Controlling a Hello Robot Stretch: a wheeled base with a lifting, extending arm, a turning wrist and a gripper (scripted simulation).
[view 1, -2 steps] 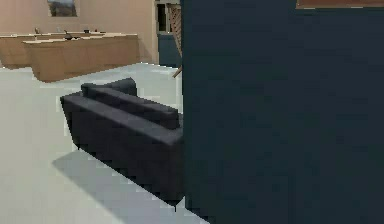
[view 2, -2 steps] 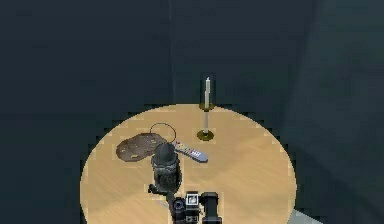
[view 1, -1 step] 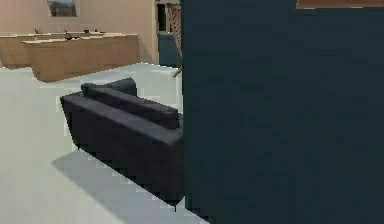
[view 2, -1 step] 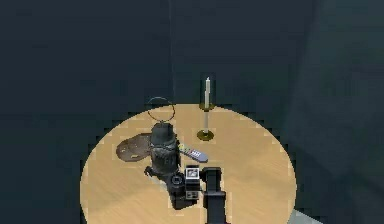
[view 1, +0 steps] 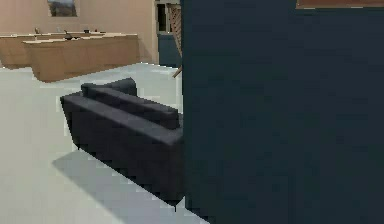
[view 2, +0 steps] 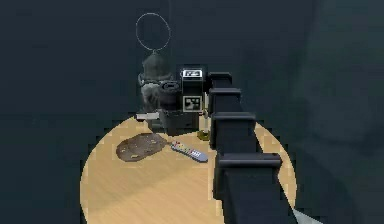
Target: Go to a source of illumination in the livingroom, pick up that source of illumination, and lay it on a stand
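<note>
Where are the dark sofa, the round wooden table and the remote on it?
dark sofa (view 1: 125, 135), forward view, on its back panel.
round wooden table (view 2: 105, 180), arm side view, on bare tabletop at left.
remote (view 2: 188, 151), arm side view, on its middle.

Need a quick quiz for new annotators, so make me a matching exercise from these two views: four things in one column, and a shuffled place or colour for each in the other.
Things
1. sofa
2. counters
3. remote
4. bust

Descriptions
A. grey, standing upright on the tabletop
B. light wood, at the far end of the room
C. dark, on the pale floor
D. lying flat on the round table, beside a brown disc

Pairs: 1-C, 2-B, 3-D, 4-A
</note>
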